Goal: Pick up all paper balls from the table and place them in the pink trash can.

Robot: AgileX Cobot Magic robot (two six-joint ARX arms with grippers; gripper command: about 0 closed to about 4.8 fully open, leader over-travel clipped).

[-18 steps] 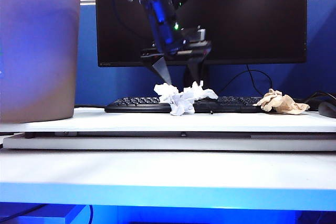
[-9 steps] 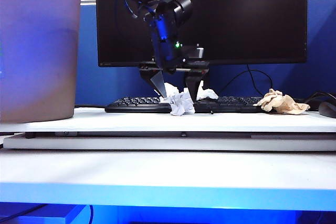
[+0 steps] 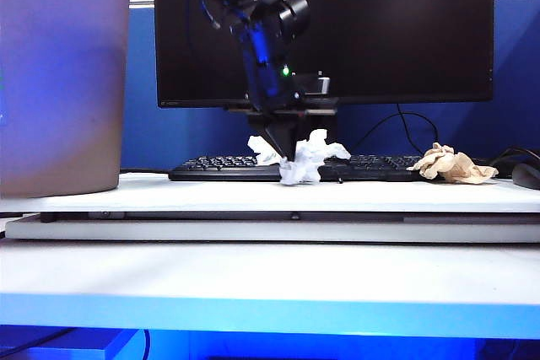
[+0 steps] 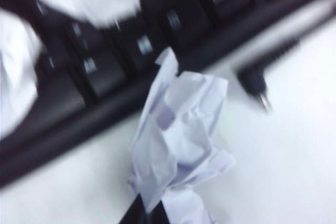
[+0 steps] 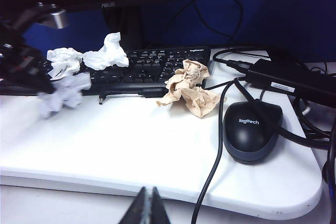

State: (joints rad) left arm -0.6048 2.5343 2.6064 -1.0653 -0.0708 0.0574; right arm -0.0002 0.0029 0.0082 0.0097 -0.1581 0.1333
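- White table (image 3: 169, 196) carries a black keyboard (image 3: 219, 168); only the exterior view shows the pink trash can (image 3: 61, 82), well left of the keyboard.
- Left gripper (image 3: 288, 155), fingers pinched together, seemingly grips the white paper ball (image 4: 176, 145) just before the keyboard.
- Right gripper (image 5: 147, 203), closed and empty, hangs nearer the camera than the keyboard; its view shows the mouse (image 5: 252, 129) beside the tan paper ball (image 5: 191, 88).

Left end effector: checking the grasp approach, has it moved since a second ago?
Yes. The left end effector dropped toward the keyboard and shut on the paper ball.
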